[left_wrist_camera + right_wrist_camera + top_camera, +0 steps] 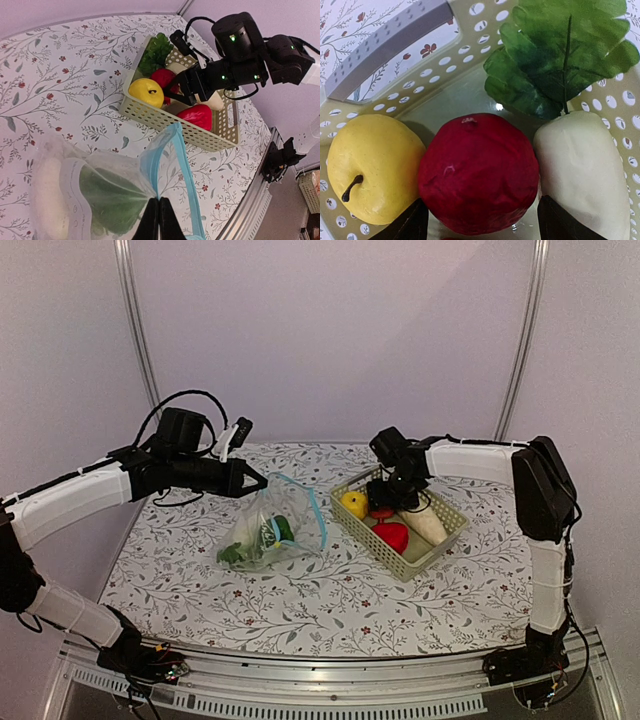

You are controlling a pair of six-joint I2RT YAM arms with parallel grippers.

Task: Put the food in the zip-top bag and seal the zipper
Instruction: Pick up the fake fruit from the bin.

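The see-through zip-top bag (270, 530) lies left of centre with green leafy pieces (240, 553) inside. My left gripper (258, 480) is shut on the bag's mouth edge (150, 192) and holds it raised. The light-blue zipper (185, 175) curves open beside it. My right gripper (390, 502) is down in the pale green basket (400, 565). It is open, with one finger either side of a red round piece (477, 172). A yellow apple (370, 165) lies to that piece's left and a white radish (582, 165) with green leaves (560, 55) to its right. A second red piece (392, 535) lies nearer the front.
The basket stands right of centre on the flower-patterned tablecloth (330, 600), close to the bag's open mouth. A metal rail (350, 660) runs along the near table edge. Grey walls and upright poles (135, 330) close off the back.
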